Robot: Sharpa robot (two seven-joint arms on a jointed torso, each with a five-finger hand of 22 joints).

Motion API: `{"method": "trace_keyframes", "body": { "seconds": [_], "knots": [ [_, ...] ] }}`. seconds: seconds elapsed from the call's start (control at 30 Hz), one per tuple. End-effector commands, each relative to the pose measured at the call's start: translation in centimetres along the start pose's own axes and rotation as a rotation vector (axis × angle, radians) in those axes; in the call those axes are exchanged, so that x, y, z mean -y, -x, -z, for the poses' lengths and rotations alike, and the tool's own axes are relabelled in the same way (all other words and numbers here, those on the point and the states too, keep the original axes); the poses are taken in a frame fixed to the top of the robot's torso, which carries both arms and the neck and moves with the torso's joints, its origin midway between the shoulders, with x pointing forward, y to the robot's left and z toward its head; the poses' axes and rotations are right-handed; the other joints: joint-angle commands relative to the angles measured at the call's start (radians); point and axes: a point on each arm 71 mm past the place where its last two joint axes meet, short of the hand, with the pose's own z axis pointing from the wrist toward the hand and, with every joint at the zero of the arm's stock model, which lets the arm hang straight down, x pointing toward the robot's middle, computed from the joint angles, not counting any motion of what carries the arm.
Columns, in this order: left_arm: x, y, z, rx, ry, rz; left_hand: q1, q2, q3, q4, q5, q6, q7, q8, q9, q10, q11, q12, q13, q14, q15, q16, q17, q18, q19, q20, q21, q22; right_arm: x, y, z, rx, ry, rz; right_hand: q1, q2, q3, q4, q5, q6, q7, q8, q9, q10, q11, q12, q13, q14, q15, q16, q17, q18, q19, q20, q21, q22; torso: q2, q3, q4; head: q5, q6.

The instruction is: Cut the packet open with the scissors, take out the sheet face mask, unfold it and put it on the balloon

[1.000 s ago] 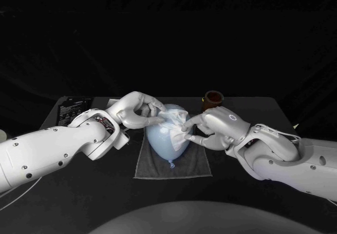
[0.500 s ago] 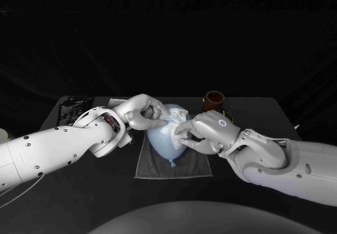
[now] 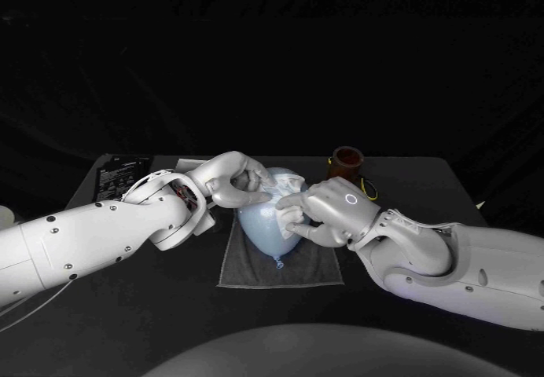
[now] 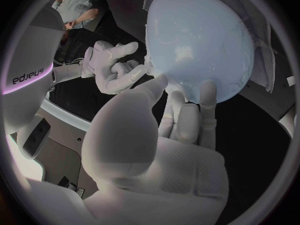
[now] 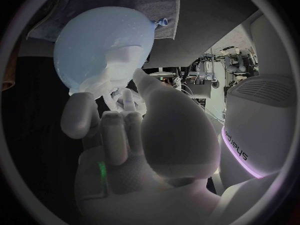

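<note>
From the head, one pale-blue balloon (image 3: 270,229) lies on one grey towel (image 3: 245,272), one crumpled white sheet face mask (image 3: 284,187) at its far end pinched by left hand (image 3: 233,184) and right hand (image 3: 328,208); each wrist view shows the balloon smooth and glossy.

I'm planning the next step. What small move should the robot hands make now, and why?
Probably draw the sheet mask toward the knot, spreading it: it sits crumpled at the far end of the balloon, pinched by the left robot hand and right robot hand, and most of the balloon is bare.
</note>
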Motion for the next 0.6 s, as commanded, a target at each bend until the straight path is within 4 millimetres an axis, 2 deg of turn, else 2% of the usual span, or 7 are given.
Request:
{"method": "trace_keyframes", "body": {
  "seconds": [0.03, 0.2, 0.33, 0.43, 0.6],
  "knots": [
    [-0.22, -0.25, -0.13, -0.024, 0.02, -0.004, 0.009, 0.003, 0.005, -0.003, -0.001, -0.01, 0.002, -0.007, -0.003, 0.004, 0.004, 0.008, 0.002, 0.003, 0.001, 0.005, 0.001, 0.006, 0.008, 0.002, 0.007, 0.002, 0.15, -0.26, -0.15, -0.019, -0.01, 0.051, 0.016, 0.003, -0.02, 0.003, -0.001, -0.018, -0.002, -0.012, -0.007, 0.104, -0.009, 0.005, 0.263, 0.106, -0.011, 0.007, 0.263, 0.003, -0.003, -0.012, -0.01, 0.139, 0.0, -0.0005, -0.0003, 0.001, 0.0],
    [-0.54, -0.08, -0.3, -0.018, 0.029, 0.001, 0.01, 0.004, 0.006, -0.003, -0.001, -0.012, 0.002, -0.008, -0.004, 0.005, 0.005, 0.009, 0.003, 0.003, 0.001, 0.005, 0.002, 0.006, 0.008, 0.002, 0.007, 0.002, 0.44, -0.63, -0.3, -0.047, -0.017, 0.066, 0.027, 0.007, -0.071, 0.017, -0.002, -0.041, -0.003, -0.026, -0.016, 0.104, -0.012, 0.005, 0.263, 0.106, -0.016, 0.007, 0.263, 0.004, -0.009, -0.018, -0.023, 0.136, 0.0, -0.0005, 0.0003, 0.002, 0.0],
    [-0.77, 0.05, -0.46, -0.014, 0.035, 0.002, 0.011, 0.005, 0.007, -0.004, -0.001, -0.013, 0.003, -0.009, -0.004, 0.006, 0.005, 0.01, 0.004, 0.005, 0.002, 0.006, 0.005, 0.005, 0.009, 0.002, 0.009, 0.004, 0.55, -0.83, -0.42, -0.06, -0.017, 0.072, 0.031, 0.008, -0.08, 0.019, -0.002, -0.041, -0.004, -0.026, -0.017, 0.104, -0.012, 0.005, 0.263, 0.106, -0.016, 0.007, 0.263, 0.004, -0.008, -0.018, -0.022, 0.137, 0.001, -0.0009, -0.0011, 0.002, 0.0],
    [-0.84, 0.09, -0.6, -0.014, 0.037, 0.003, 0.012, 0.006, 0.008, -0.004, -0.001, -0.014, 0.003, -0.009, -0.005, 0.008, 0.006, 0.011, 0.007, 0.007, 0.002, 0.006, 0.009, 0.005, 0.011, 0.002, 0.011, 0.007, 0.59, -0.98, -0.56, -0.067, -0.015, 0.076, 0.038, 0.014, -0.089, 0.021, -0.002, -0.033, -0.003, -0.022, -0.017, 0.104, -0.011, 0.005, 0.263, 0.106, -0.015, 0.007, 0.263, 0.003, -0.007, -0.018, -0.02, 0.138, 0.001, -0.0009, -0.0009, 0.001, 0.0],
    [-0.92, 0.15, -0.77, -0.018, 0.041, 0.002, 0.012, 0.006, 0.009, -0.004, -0.001, -0.014, 0.003, -0.01, -0.005, 0.011, 0.006, 0.014, 0.011, 0.009, 0.002, 0.007, 0.013, 0.004, 0.013, 0.002, 0.012, 0.01, 0.65, -1.09, -0.81, -0.059, -0.011, 0.082, 0.063, 0.038, -0.091, 0.025, -0.002, 0.007, -0.005, -0.003, -0.012, 0.104, -0.005, 0.005, 0.263, 0.106, -0.011, 0.007, 0.263, 0.001, -0.003, -0.017, -0.012, 0.14, 0.002, 0.0002, 0.0003, 0.001, 0.0]
  ]
}}
